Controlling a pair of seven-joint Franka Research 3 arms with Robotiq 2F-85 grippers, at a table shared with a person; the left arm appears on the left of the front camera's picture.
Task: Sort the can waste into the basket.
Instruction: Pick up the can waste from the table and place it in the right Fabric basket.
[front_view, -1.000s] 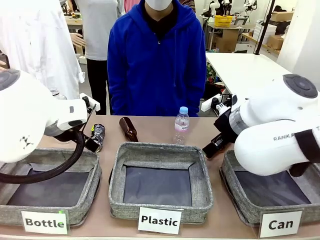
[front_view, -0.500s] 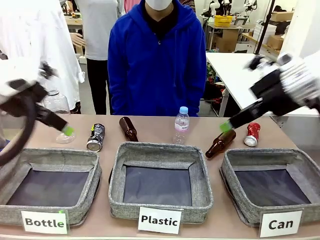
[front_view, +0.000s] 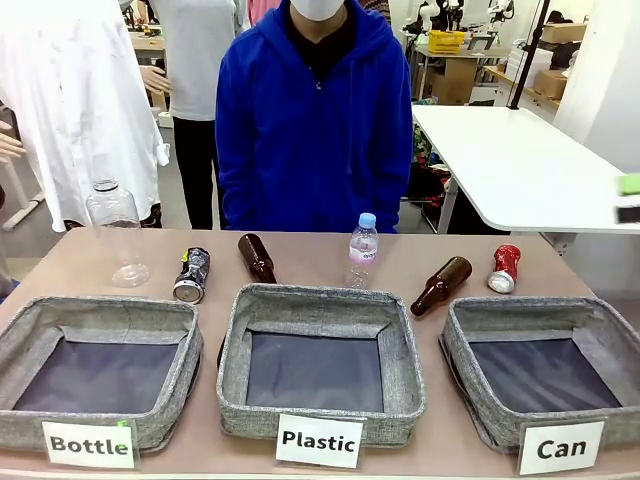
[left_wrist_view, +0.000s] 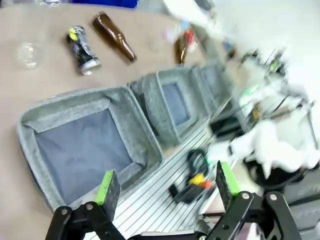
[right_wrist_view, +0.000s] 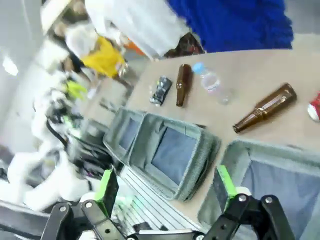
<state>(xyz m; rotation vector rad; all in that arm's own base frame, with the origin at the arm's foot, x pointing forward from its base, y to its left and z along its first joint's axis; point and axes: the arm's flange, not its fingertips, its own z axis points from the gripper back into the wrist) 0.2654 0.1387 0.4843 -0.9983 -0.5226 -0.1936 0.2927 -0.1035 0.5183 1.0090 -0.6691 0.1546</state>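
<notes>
Red can (front_view: 505, 268), black can (front_view: 191, 274) untouched; both jaws apart, empty.
The red can, beside the basket (front_view: 520, 312), suits the right jaws first.

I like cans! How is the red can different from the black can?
The red can is red with silver ends; the black can is black with yellow-green marks. The red can lies by the Can basket, the black can by the Bottle basket. Both lie on the table.
</notes>
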